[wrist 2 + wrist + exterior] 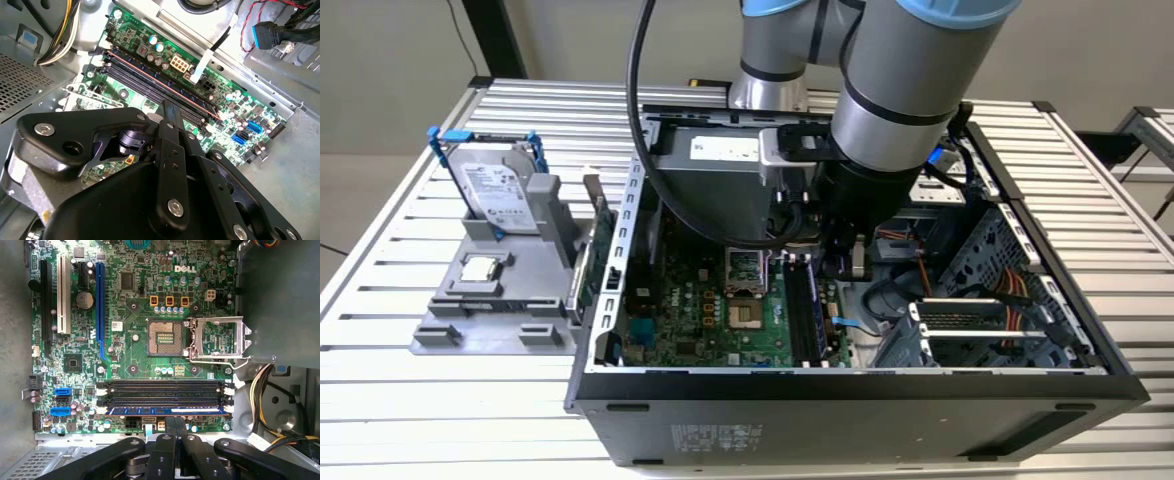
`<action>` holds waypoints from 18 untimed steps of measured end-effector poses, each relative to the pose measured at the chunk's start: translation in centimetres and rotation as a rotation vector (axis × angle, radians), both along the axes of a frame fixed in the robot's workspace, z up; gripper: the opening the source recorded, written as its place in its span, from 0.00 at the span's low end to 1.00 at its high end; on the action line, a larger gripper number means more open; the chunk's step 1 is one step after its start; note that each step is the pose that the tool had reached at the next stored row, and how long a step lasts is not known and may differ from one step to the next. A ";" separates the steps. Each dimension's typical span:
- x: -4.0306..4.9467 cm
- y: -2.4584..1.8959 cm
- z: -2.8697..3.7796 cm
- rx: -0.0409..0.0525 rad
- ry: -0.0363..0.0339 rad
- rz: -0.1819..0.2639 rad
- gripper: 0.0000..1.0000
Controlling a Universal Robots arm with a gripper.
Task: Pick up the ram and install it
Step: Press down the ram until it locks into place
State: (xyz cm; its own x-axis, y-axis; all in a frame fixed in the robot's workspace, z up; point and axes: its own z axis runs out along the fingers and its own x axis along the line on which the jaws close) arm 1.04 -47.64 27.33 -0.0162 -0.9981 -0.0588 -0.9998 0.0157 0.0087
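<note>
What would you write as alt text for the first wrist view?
The ram, with a blue strip, sits in the memory slot nearest the gripper, whose black fingers meet above it. Beyond lies the green motherboard with its open processor socket.

exterior high, wrist views close, motherboard (150, 340) shared

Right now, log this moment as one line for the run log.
gripper: shut, over memory slots | ram: lying in the slot nearest the gripper | motherboard: CPU socket open | hard drive: upright in holder outside case
</note>
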 end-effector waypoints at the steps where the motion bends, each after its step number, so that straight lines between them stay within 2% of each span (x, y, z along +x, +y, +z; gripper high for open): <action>1: 0.00 0.00 0.00 0.0000 0.0000 0.000 0.00; 6: 0.06 0.00 -0.27 0.0000 0.0000 0.000 0.00; 18: 0.40 0.00 -1.77 0.0002 -0.0004 0.000 0.00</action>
